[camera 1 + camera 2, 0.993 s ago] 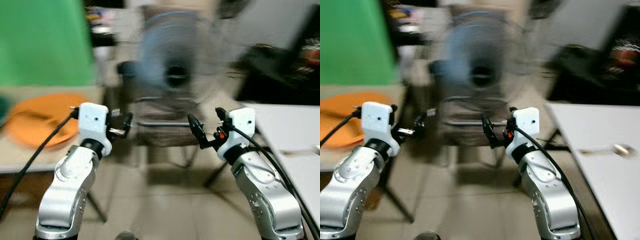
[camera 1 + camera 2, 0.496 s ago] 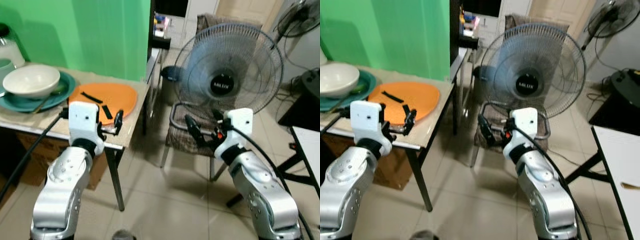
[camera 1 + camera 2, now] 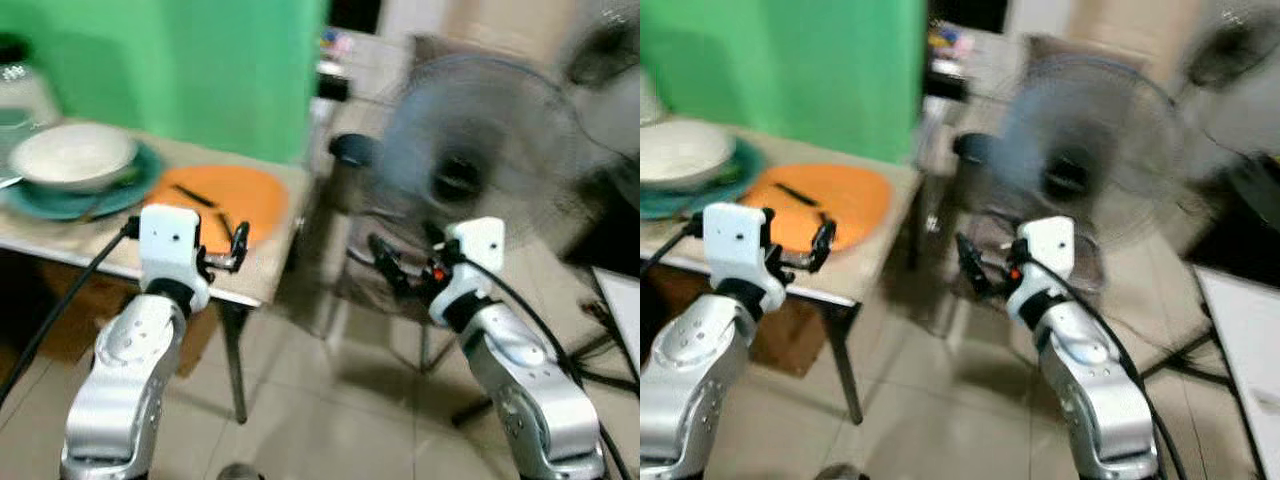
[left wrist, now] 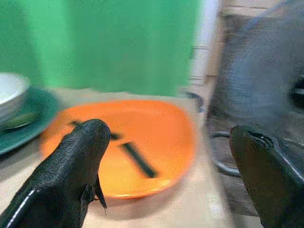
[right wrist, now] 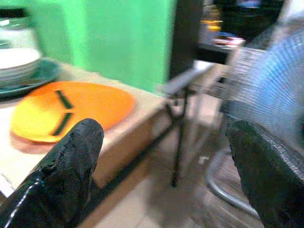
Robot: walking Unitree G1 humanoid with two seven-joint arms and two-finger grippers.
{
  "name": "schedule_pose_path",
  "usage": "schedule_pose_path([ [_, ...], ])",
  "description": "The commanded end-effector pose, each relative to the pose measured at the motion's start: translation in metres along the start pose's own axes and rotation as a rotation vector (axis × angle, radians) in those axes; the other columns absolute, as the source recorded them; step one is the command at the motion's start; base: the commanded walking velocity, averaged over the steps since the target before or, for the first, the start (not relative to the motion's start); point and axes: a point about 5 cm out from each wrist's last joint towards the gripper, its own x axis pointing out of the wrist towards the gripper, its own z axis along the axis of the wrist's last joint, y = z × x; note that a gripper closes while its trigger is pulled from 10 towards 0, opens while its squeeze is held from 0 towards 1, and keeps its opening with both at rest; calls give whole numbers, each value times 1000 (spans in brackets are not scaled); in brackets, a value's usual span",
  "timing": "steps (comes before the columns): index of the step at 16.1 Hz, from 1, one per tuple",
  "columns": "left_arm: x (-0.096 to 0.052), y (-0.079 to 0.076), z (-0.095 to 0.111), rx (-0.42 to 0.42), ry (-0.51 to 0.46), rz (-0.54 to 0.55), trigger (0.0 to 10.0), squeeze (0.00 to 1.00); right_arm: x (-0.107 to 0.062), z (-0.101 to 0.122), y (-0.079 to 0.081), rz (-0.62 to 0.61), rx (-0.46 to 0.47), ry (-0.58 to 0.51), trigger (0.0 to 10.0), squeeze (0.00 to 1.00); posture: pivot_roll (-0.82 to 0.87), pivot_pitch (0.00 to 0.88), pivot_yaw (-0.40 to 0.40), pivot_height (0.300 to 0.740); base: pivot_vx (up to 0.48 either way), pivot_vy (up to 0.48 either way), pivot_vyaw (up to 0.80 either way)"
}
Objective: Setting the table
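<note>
Currently both claws are up in front of us and holding nothing: left claw (image 3: 236, 247) has its fingers spread apart, hanging just short of the bench (image 3: 262, 275) edge; right claw (image 3: 398, 265) is likewise spread, out over the floor in front of the fan (image 3: 470, 180), well apart from the bench. Outward from the left claw: the orange plate (image 4: 142, 137) lies flat near the bench corner, with two dark strips (image 4: 137, 159) on it; we can't tell what they are. To the left of it, a white bowl (image 3: 72, 155) sits on a teal plate (image 3: 60, 195), with something that may be a utensil leaning at the teal rim, too blurred to call. A pale jar-like thing (image 3: 20, 85) stands behind them. Green wall (image 3: 200, 70) at the back. Handling guess: orange plate looks thin, rigid, smooth, probably plastic, so light but slippery; best to pinch the raised rim on the near side and keep it level so the strips don't slide off. Bowl looks like glazed ceramic: heavier, fragile, slick; grip across the rim wall, not the curved body. Teal plate is loaded, so we'd clear the bowl first. Head views are motion-blurred, so fine detail is unreliable.
</note>
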Motion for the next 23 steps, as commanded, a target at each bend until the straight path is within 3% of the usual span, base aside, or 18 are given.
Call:
schedule_pose_path([
  [1, -1, -3, 3, -6, -19, -20, 10000, 0, -2, -1, -3, -4, -5, 3, 10000, 1000, 121, 0, -103, 740, 300, 0, 800],
  [5, 1, -5, 5, 12, -26, -54, 10000, 0, -3, 0, -2, 13, 4, -9, 10000, 1000, 129, 0, -93, 740, 320, 0, 800],
  [11, 1, -5, 7, 54, -27, -93, 10000, 0, -3, -1, -5, 13, -3, -11, 10000, 1000, 140, 0, -90, 740, 321, 0, 0],
  [12, 1, -6, 7, 68, -21, -130, 10000, 0, -3, -2, -7, -12, 7, -11, 10000, 569, 143, 0, -86, 740, 319, 0, 0],
  [13, 1, -7, 6, 79, -12, -170, 10000, 0, -3, -2, -9, -28, 14, -10, 10000, 0, 142, 0, -81, 740, 322, 0, 0],
  [19, 3, -6, 5, 102, -2, -188, 10000, 0, 0, -6, -16, -67, 46, 18, 10000, 0, 142, 0, -77, 740, 311, 0, 0],
  [23, 6, -2, 7, 111, -9, -185, 10000, 0, 5, -8, -7, 39, -78, 64, 10000, 0, 149, 0, -80, 740, 308, 0, 400],
])
